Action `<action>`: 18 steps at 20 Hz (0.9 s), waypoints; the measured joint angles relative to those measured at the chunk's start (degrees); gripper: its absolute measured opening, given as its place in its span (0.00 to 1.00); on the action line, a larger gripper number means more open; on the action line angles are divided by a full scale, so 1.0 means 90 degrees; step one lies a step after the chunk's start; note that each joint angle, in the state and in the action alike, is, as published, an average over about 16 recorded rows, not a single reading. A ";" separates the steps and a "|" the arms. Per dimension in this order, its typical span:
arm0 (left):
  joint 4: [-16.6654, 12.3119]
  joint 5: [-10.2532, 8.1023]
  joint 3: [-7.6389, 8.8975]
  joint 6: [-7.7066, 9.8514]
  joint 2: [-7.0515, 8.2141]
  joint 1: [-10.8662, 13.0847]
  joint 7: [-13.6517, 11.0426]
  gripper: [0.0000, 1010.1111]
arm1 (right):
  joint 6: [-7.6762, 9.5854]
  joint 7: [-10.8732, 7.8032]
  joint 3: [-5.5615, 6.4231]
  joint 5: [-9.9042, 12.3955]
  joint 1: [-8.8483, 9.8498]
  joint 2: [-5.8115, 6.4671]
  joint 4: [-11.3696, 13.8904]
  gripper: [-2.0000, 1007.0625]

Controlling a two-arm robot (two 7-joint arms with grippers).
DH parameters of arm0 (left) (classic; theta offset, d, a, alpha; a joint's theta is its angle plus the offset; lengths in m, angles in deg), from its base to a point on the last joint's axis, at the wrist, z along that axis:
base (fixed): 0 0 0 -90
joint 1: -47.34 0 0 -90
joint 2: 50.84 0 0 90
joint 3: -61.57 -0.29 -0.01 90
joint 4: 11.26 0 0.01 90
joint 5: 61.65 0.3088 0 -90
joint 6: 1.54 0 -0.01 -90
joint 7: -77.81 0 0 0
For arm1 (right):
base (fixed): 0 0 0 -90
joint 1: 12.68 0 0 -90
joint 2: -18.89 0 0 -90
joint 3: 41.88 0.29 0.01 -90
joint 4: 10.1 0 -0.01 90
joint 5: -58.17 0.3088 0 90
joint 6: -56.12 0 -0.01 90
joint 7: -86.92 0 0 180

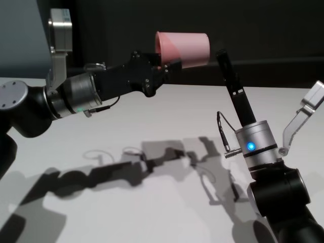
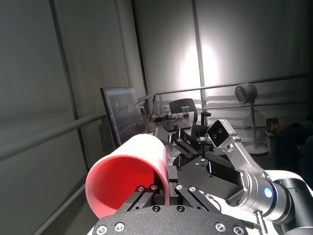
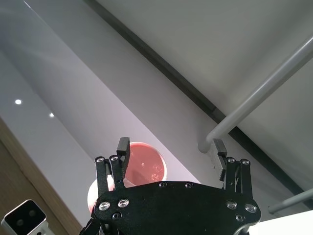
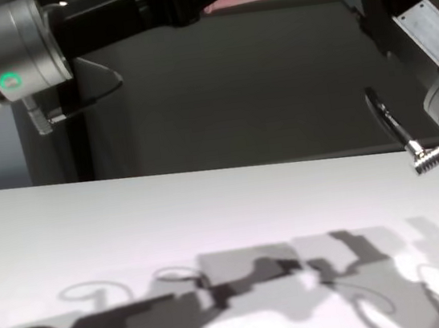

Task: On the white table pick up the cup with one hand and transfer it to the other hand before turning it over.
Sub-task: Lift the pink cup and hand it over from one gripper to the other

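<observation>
The salmon-pink cup [image 1: 183,48] hangs on its side well above the white table [image 1: 177,111], rim toward my left arm and base toward my right. My left gripper [image 1: 169,61], on the arm with the green ring, is shut on the cup's rim wall [image 2: 132,169]. My right gripper [image 1: 219,53], on the arm with the blue ring, stands open just beyond the base. In the right wrist view the cup's base [image 3: 145,168] sits between that gripper's spread fingers [image 3: 123,147], closer to one of them. Whether a finger touches the cup I cannot tell.
Shadows of both arms fall across the white tabletop [image 4: 209,206]. A dark wall runs behind the table's far edge. The right wrist's camera bracket [image 1: 304,114] sticks out to the side of that arm.
</observation>
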 joint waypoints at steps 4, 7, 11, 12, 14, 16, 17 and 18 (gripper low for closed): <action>0.0000 0.0000 0.0000 0.0000 0.0000 0.0000 0.0000 0.05 | -0.0011 -0.0004 -0.0034 0.0015 -0.0013 0.0017 -0.0002 1.00; 0.0000 0.0000 0.0000 0.0000 0.0000 0.0000 0.0000 0.05 | -0.0015 -0.0005 -0.0047 0.0017 -0.0019 0.0025 -0.0001 1.00; 0.0000 0.0000 0.0000 0.0000 0.0000 0.0000 0.0000 0.05 | -0.0029 -0.0031 -0.0041 0.0039 -0.0013 0.0030 0.0005 1.00; 0.0000 0.0000 0.0000 0.0000 0.0000 0.0000 0.0000 0.05 | -0.0035 -0.0042 -0.0036 0.0052 -0.0009 0.0031 0.0007 1.00; 0.0000 0.0000 0.0000 0.0000 0.0000 0.0000 0.0000 0.05 | -0.0047 -0.0069 -0.0026 0.0087 0.0001 0.0033 0.0012 1.00; 0.0000 0.0000 0.0000 0.0000 0.0000 0.0000 0.0000 0.05 | -0.0060 -0.0104 -0.0018 0.0132 0.0012 0.0037 0.0016 1.00; 0.0000 0.0000 0.0000 0.0000 0.0000 0.0000 0.0000 0.05 | -0.0066 -0.0126 -0.0015 0.0158 0.0017 0.0039 0.0017 0.99; 0.0000 0.0000 0.0000 0.0000 0.0000 0.0000 0.0000 0.05 | -0.0073 -0.0151 -0.0013 0.0188 0.0021 0.0041 0.0017 0.99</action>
